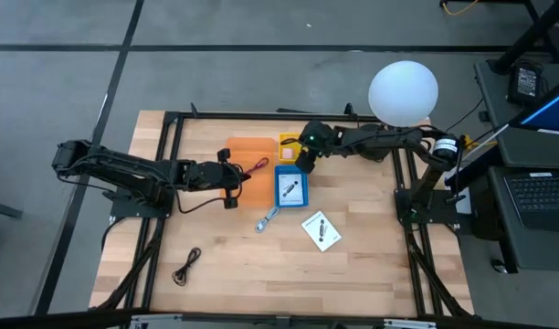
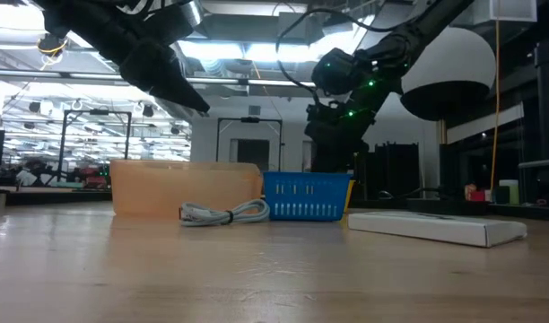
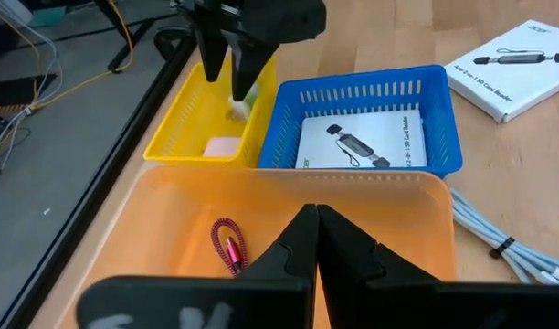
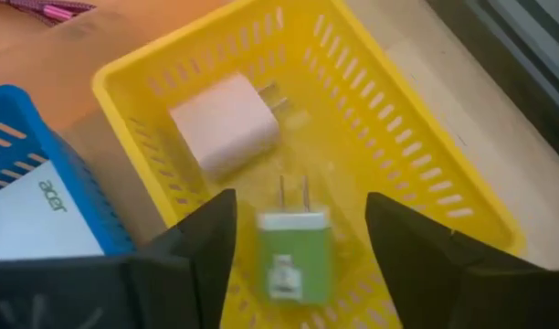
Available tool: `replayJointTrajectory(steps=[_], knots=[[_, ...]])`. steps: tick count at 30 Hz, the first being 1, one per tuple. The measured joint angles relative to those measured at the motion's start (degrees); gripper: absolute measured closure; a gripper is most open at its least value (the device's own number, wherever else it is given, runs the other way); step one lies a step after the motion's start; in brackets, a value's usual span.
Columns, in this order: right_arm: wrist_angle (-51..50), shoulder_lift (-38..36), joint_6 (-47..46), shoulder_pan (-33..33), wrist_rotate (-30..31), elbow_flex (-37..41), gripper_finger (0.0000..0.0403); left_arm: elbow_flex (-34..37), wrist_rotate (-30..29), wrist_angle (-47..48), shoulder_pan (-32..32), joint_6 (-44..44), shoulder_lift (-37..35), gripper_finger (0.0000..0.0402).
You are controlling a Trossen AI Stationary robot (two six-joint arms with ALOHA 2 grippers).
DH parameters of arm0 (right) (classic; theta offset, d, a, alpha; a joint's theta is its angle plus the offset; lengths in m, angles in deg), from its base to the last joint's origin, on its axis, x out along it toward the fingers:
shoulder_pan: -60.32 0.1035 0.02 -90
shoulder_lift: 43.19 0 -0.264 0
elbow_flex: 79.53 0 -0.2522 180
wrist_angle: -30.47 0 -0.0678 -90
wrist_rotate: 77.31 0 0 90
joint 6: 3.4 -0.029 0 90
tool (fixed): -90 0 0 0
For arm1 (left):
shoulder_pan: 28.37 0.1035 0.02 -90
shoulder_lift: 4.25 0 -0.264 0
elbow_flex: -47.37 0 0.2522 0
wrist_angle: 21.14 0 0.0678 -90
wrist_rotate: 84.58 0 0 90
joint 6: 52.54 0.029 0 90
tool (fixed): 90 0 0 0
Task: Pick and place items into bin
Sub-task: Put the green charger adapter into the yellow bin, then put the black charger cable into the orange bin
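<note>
My right gripper (image 4: 300, 208) is open over the yellow bin (image 1: 289, 144) at the table's far side. A small green plug (image 4: 293, 254) sits between its fingers, touching neither; whether it lies on the bin floor I cannot tell. A pink plug (image 4: 226, 122) lies flat on the yellow bin's floor. My left gripper (image 3: 316, 224) is shut above the orange bin (image 1: 246, 155), with nothing showing between its fingers. The red cable's coiled end (image 3: 228, 245) lies on the orange bin's floor. One white card box (image 3: 360, 140) lies in the blue bin (image 1: 291, 187).
A second white card box (image 1: 321, 230) lies flat on the table near the right side. A silver-blue bundled cable (image 1: 268, 217) lies just in front of the blue bin. The black cable (image 1: 186, 267) lies near the table's near-left corner. Black frame rails run along both sides.
</note>
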Motion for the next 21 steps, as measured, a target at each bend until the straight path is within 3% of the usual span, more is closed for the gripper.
replayJointTrajectory(steps=[4, 8, 14, 21], knots=[[-0.23, -0.57, 1.21, 0.0, 0.05, 0.0, 0.0174, 0.0, -0.01, 0.02, 0.0, -0.15, 0.0, 0.0398], [-0.08, -3.1, 3.34, 0.43, 1.16, -0.02, 0.0202, 0.0, 0.02, 0.02, 0.0, -0.15, 0.0, 0.0398], [-0.71, -8.52, 6.18, 3.32, 1.61, -0.09, 0.0281, 0.0, 0.53, 0.04, -0.38, -0.15, 0.0, 0.0398], [5.73, -14.65, 8.84, 10.73, 1.68, 5.34, 0.0395, 0.0, 7.19, 0.04, -2.78, -0.11, 0.0, 0.0398]])
